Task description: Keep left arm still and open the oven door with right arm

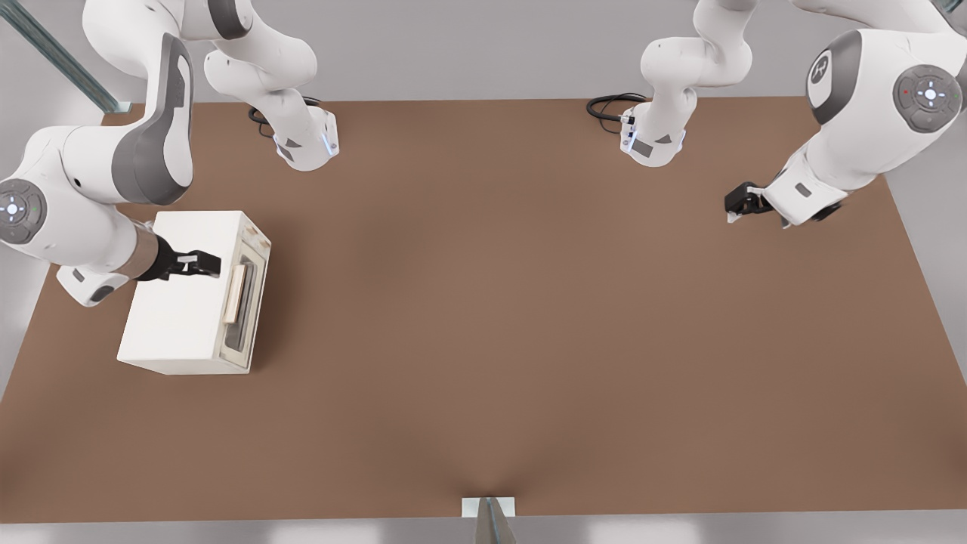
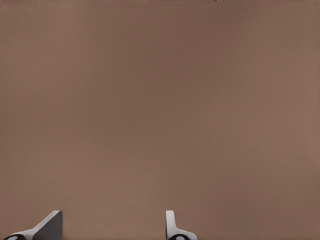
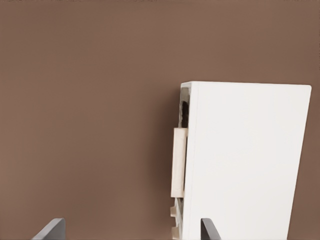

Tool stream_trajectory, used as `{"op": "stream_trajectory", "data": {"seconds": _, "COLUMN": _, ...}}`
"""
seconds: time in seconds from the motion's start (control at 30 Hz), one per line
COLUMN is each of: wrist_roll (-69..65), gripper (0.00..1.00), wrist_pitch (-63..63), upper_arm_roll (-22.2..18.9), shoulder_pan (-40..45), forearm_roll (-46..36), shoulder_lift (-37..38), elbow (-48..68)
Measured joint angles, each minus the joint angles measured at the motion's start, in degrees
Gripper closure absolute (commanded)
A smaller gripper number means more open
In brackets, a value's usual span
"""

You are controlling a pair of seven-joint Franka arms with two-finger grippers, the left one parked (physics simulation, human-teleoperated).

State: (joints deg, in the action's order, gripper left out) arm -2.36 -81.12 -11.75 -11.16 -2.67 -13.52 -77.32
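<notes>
1. The right arm [image 1: 91, 189] reaches over the oven [image 1: 189, 295], which sits near the tabletop's [image 1: 529, 340] edge at the front view's left.
2. Its gripper [image 1: 198, 263] hangs above the oven's white top face, just behind the door edge. In the right wrist view two dark fingertips [image 3: 50, 230] stand wide apart, with bare tabletop and the oven's front edge between them. The gripper holds nothing, and I cannot tell whether it touches the oven top.
3. The oven door [image 1: 245, 302] faces the middle of the tabletop and lies shut against the box. It is a narrow cream panel with a dark glass window and brownish worn patches along its edges and upper corner.
4. A pale beige bar handle [image 1: 233, 295] runs along the door, a flat rectangular strip standing out from the panel. In the right wrist view the handle [image 3: 178, 162] juts from the door beside the plain white top.
5. The oven is a small box with smooth, matte white faces and sharp corners.
6. The tabletop is a flat, even brown sheet with a dull finish.
</notes>
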Motion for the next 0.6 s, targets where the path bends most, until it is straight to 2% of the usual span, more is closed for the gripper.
{"op": "stream_trajectory", "data": {"seconds": 0.1, "wrist_roll": -0.19, "gripper": 0.0, "wrist_pitch": -0.66, "upper_arm_roll": 0.01, "shoulder_pan": 0.09, "forearm_roll": 0.05, "shoulder_lift": -0.26, "elbow": -0.04}}
{"op": "stream_trajectory", "data": {"seconds": 0.17, "wrist_roll": -0.24, "gripper": 0.03, "wrist_pitch": -0.86, "upper_arm_roll": 0.27, "shoulder_pan": -0.68, "forearm_roll": 0.2, "shoulder_lift": -5.35, "elbow": -0.01}}
{"op": "stream_trajectory", "data": {"seconds": 0.2, "wrist_roll": 0.24, "gripper": 0.62, "wrist_pitch": -0.92, "upper_arm_roll": 0.42, "shoulder_pan": -1.87, "forearm_roll": 0.18, "shoulder_lift": -8.65, "elbow": -0.01}}
{"op": "stream_trajectory", "data": {"seconds": 0.23, "wrist_roll": 1.06, "gripper": 0.79, "wrist_pitch": -0.97, "upper_arm_roll": 0.45, "shoulder_pan": -3.74, "forearm_roll": 0.18, "shoulder_lift": -11.43, "elbow": 0.04}}
{"op": "stream_trajectory", "data": {"seconds": 0.43, "wrist_roll": 8.67, "gripper": 0.79, "wrist_pitch": 0.43, "upper_arm_roll": 0.47, "shoulder_pan": -14.14, "forearm_roll": 10.75, "shoulder_lift": -21.77, "elbow": 0.64}}
{"op": "stream_trajectory", "data": {"seconds": 0.6, "wrist_roll": 16.16, "gripper": 0.79, "wrist_pitch": 4.66, "upper_arm_roll": -0.86, "shoulder_pan": -14.27, "forearm_roll": 22.53, "shoulder_lift": -23.49, "elbow": 1.12}}
